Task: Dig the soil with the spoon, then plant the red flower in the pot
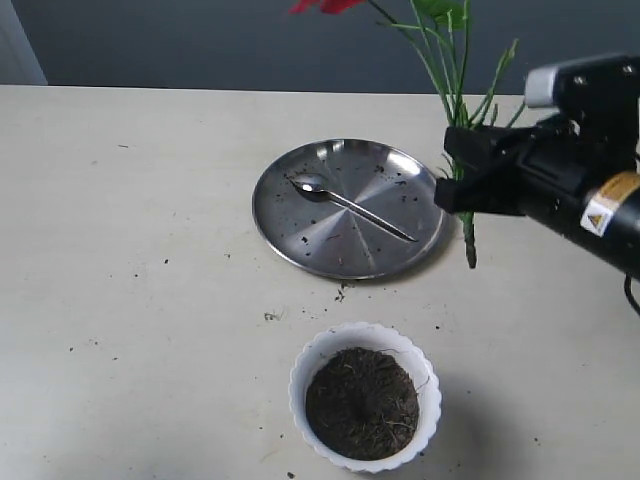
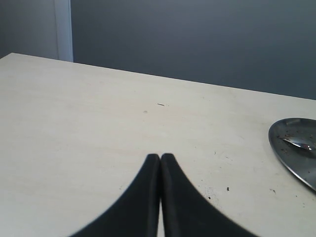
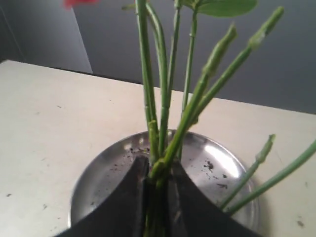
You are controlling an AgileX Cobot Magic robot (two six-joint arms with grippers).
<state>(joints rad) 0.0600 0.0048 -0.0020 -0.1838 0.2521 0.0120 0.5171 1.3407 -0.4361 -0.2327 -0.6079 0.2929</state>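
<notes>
My right gripper (image 1: 458, 185) (image 3: 157, 170) is shut on the bundled green stems of the red flower (image 1: 455, 90) (image 3: 163, 94), held upright in the air beside the steel plate's right edge. Its red spathes (image 1: 322, 6) reach the top of the exterior view. The stem end hangs below the fingers. The white fluted pot (image 1: 365, 410) stands near the front, filled with dark soil (image 1: 362, 402) that has a dent in the middle. The spoon (image 1: 350, 207) lies on the plate, and its bowl shows in the left wrist view (image 2: 299, 143). My left gripper (image 2: 160, 158) is shut on nothing over bare table.
The round steel plate (image 1: 300, 235) (image 3: 98, 182) (image 2: 289, 153), dotted with soil crumbs, sits mid-table behind the pot. Small crumbs are scattered on the pale tabletop (image 1: 150, 250) between plate and pot. A dark wall runs behind the table.
</notes>
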